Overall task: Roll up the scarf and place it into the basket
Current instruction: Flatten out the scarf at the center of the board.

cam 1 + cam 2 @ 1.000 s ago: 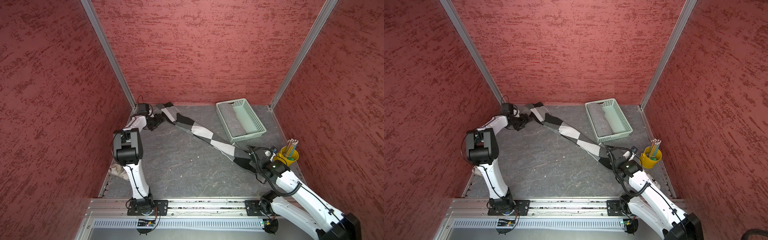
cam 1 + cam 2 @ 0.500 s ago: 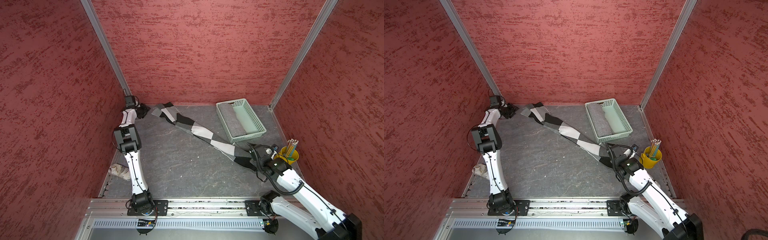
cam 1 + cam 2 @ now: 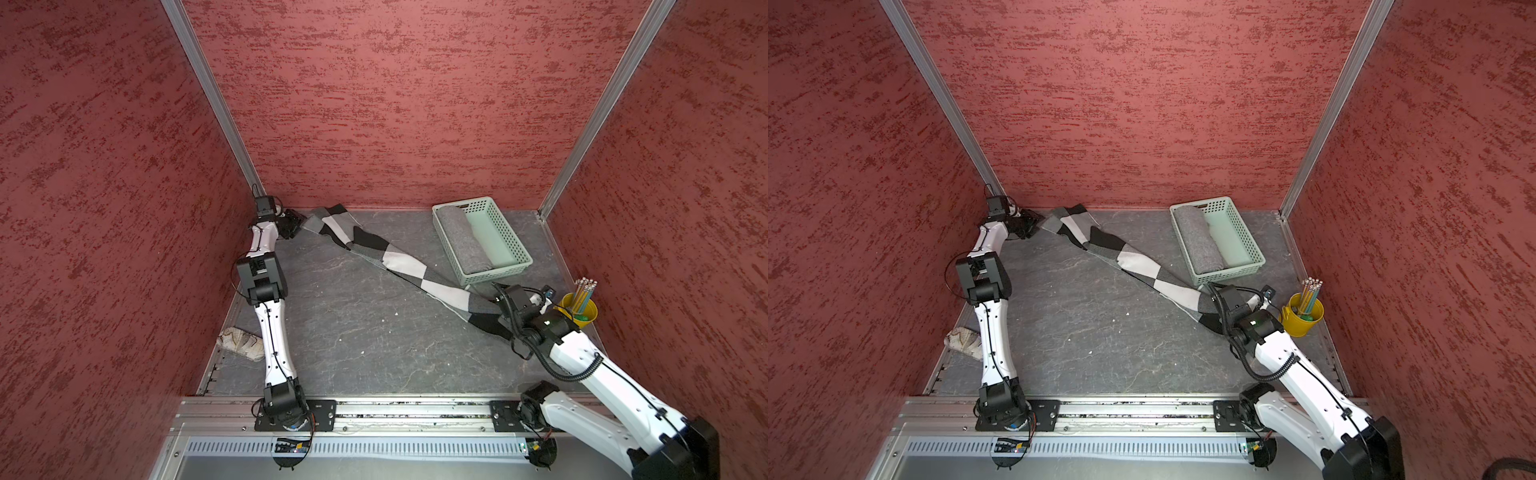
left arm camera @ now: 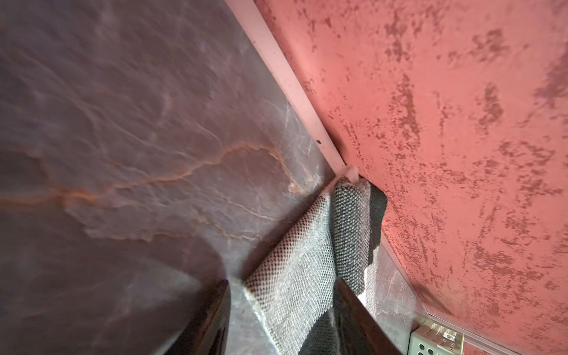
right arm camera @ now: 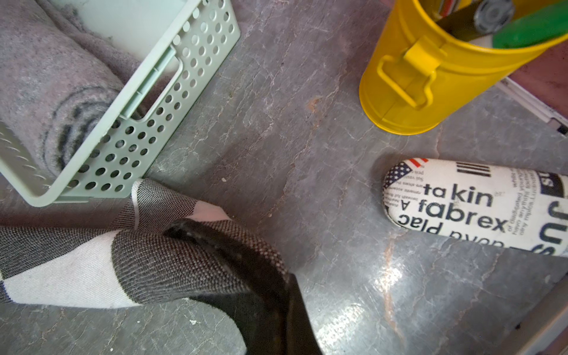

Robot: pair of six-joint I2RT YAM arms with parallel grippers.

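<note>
Although the right gripper (image 5: pixel 184 232) was hidden under its wrist in both top views, its wrist view showed the fingers closed on the near end of the scarf (image 3: pixel 399 262). Left gripper (image 4: pixel 282 281) fingers, cut off by the frame, stood partly apart astride the far end. Unrolled on the table (image 3: pixel 353 332), the scarf ran diagonally from the back-left corner toward the yellow cup (image 3: pixel 582 313) of pencils (image 3: pixel 584 291), passing just beside the basket (image 3: pixel 509 228), which held a rolled grey cloth (image 3: pixel 461 237).
</note>
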